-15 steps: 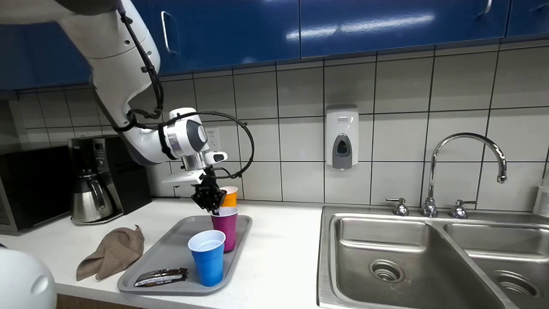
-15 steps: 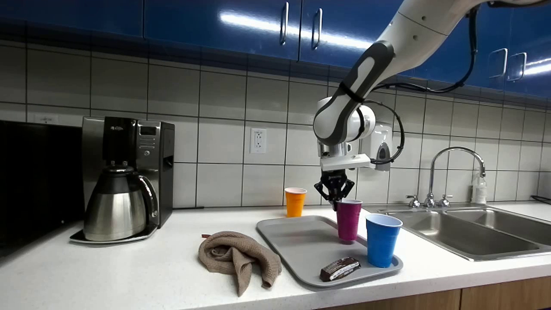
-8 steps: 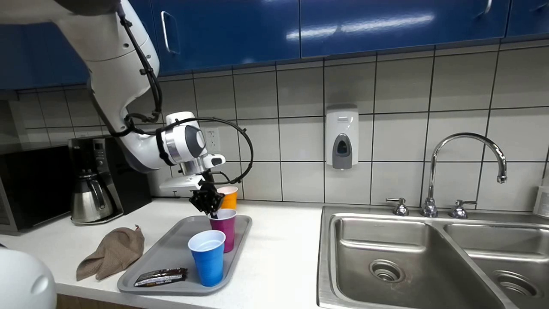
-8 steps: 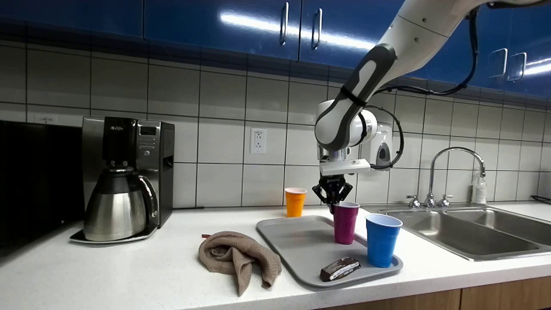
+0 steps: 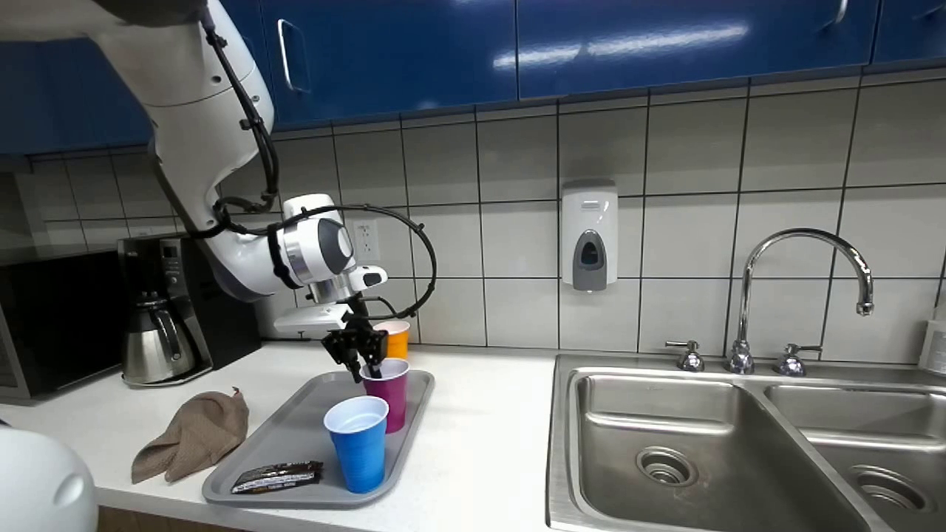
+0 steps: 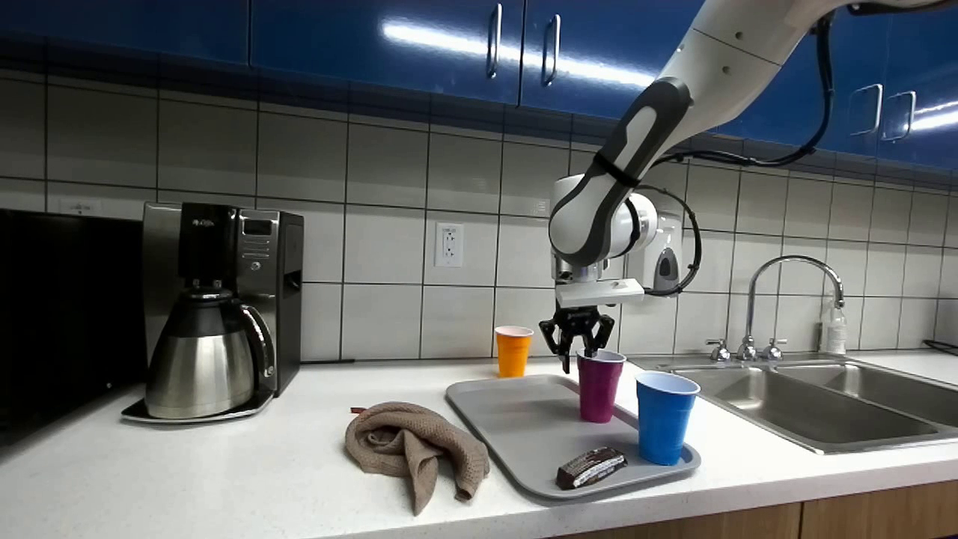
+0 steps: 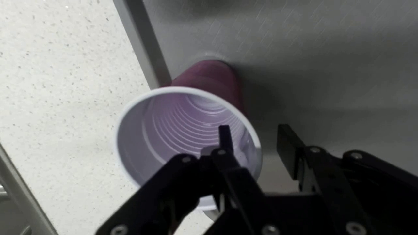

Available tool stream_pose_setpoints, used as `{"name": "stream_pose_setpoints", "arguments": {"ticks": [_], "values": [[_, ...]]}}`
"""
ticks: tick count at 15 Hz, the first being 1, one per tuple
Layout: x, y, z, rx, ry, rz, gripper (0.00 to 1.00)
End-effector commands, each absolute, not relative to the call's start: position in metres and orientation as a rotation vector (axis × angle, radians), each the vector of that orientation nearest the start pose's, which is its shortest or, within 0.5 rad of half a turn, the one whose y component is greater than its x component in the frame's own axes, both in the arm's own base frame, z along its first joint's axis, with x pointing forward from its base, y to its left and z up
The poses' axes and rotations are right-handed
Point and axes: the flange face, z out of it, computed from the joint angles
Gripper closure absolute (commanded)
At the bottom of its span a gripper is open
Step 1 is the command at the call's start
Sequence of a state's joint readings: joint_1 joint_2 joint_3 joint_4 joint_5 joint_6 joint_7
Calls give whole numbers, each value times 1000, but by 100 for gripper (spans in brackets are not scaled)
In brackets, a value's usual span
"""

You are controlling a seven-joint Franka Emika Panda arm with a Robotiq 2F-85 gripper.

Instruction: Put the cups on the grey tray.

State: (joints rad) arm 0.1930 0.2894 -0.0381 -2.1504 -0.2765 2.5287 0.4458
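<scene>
Probably release: black gripper (image 7: 254, 135), parted partway, gripping nothing, straddles rim of magenta plastic cup (image 6: 599, 391) on grey rectangular tray (image 6: 509, 419). Next: lift clear, fetch orange plastic cup (image 6: 513, 355) beyond tray.

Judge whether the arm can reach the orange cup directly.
Probably not directly: the open gripper has one finger inside the purple cup; that finger likely must lift out before heading for the orange cup.

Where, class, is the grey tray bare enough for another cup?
Bare on the grey tray: between brown cloth, wrapped bar and magenta cup. Crowded: the end with wrapped bar and blue cup, and magenta cup's rim, straddled by the gripper.
</scene>
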Motion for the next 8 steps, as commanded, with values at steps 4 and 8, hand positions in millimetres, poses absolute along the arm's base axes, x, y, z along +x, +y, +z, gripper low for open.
{"name": "stream_pose_setpoints", "arguments": {"ticks": [4, 8], "values": [[564, 86, 293, -3298, 128, -241, 3], [567, 84, 314, -3275, 118, -308, 0]]}}
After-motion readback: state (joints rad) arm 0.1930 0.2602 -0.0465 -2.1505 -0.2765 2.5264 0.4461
